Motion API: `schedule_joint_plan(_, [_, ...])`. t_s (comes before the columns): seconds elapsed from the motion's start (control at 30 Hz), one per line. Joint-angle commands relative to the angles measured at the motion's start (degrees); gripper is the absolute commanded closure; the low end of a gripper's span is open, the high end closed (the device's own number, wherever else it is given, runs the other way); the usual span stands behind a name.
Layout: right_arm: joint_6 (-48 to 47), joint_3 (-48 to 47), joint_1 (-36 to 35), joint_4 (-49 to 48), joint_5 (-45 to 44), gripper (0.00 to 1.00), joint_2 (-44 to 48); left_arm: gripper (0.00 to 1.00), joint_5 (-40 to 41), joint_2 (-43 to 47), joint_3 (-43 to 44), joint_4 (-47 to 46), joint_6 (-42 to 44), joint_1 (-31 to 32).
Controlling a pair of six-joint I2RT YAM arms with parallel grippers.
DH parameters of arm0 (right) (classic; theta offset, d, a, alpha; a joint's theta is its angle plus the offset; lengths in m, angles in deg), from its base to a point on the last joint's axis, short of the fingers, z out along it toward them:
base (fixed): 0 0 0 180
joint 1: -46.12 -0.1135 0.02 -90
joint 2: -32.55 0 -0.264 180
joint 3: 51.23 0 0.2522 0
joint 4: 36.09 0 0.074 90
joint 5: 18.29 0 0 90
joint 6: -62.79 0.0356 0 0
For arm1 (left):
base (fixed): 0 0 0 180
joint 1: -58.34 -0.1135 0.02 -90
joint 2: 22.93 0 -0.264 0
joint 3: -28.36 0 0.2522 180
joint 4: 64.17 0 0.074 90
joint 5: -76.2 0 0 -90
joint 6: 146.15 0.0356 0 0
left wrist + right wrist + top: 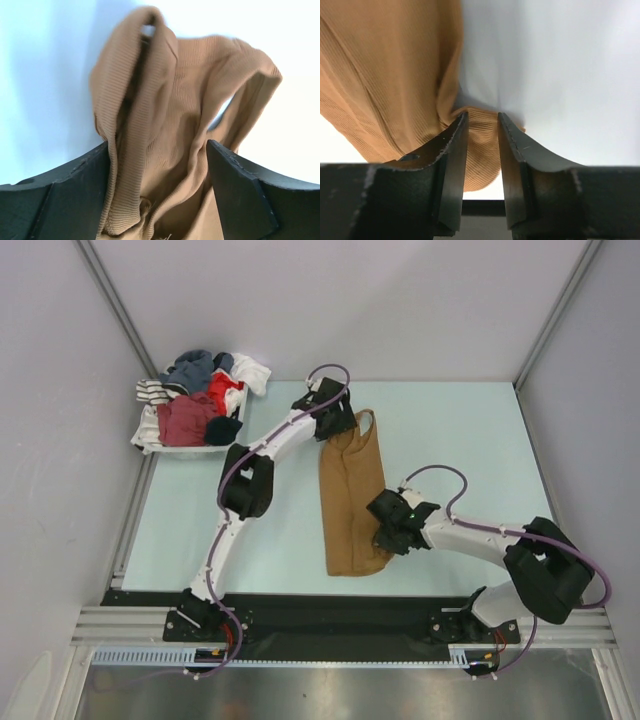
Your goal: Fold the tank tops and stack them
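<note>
The left arm (222,540) and right arm (470,532) share one build: slim white links joined by bulky black joint housings (248,485); a purple cable (330,368) loops loosely along each; black plates (195,623) carry the bases; thin red wires (236,637) show beside them. The left pincer (158,144) has two matte black fingers (75,192), broad at the root, curved and tapering, with pale scuffs along the edges; the right pincer (482,115) looks alike; a small green light (413,511) glows on the right wrist.
</note>
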Motion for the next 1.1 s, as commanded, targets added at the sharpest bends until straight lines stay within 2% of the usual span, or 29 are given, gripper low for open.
schedule_joint_plan(0.0, [-0.86, -0.52, 0.95, 4.68, -4.70, 0.64, 4.20, 0.19, 0.95, 4.21, -0.80, 1.48, 5.90, -0.34])
schedule_joint_plan(0.1, [-2.80, 1.49, 0.95, 4.78, -6.63, 0.61, 8.94, 0.16, 4.53, 12.91, -11.42, -0.89, 9.42, -0.34])
schedule_joint_plan(0.17, [-4.91, 2.99, 1.13, 3.90, -6.55, 0.48, 13.16, 0.15, 4.99, 21.34, -21.70, -4.99, 11.52, -0.34])
schedule_joint_plan(0.23, [-7.89, 5.10, 1.13, 2.15, -5.50, 0.43, 16.06, 0.14, 6.40, 29.78, -31.17, -7.04, 12.23, -0.34])
schedule_joint_plan(0.3, [-11.14, 7.64, 1.30, -2.50, -1.73, 0.36, 19.49, 0.14, 8.41, 38.19, -36.56, -8.28, 12.76, 0.10])
schedule_joint_plan(0.33, [-12.55, 8.00, 1.56, -3.91, -0.58, 0.36, 20.37, 0.14, 8.68, 41.20, -42.85, -8.80, 12.68, 0.36])
schedule_joint_plan(0.4, [-15.45, 8.18, 3.40, -5.94, 0.82, 0.37, 21.00, 0.13, 8.42, 47.35, -49.65, -11.08, 11.89, 1.15])
schedule_joint_plan(0.43, [-16.51, 8.01, 4.28, -6.64, 1.79, 0.38, 20.48, 0.09, 7.29, 53.47, -56.47, -12.22, 11.62, 1.50])
schedule_joint_plan(0.57, [-21.00, 7.30, 8.42, -10.86, 9.16, 0.48, 16.61, 0.07, 6.84, 65.56, -69.41, -13.73, 9.26, 4.23])
schedule_joint_plan(0.63, [-22.41, 7.13, 9.03, -12.10, 11.20, 0.49, 13.98, 0.07, 6.66, 71.01, -75.75, -13.55, 8.55, 6.33])
schedule_joint_plan(0.83, [-20.22, 9.49, 7.29, -12.71, 12.88, 0.46, 13.34, 0.07, 7.45, 83.05, -88.77, -12.32, 3.02, 12.57])
schedule_joint_plan(1.0, [-16.27, 13.62, 6.67, -11.22, 11.65, 0.49, 15.37, 0.04, 10.08, 90.61, -93.54, -10.47, -1.65, 19.16])
schedule_joint_plan(1.07, [-14.68, 14.16, 5.79, -10.35, 10.42, 0.50, 15.38, 0.04, 10.18, 91.06, -94.86, -9.86, -3.23, 21.09])
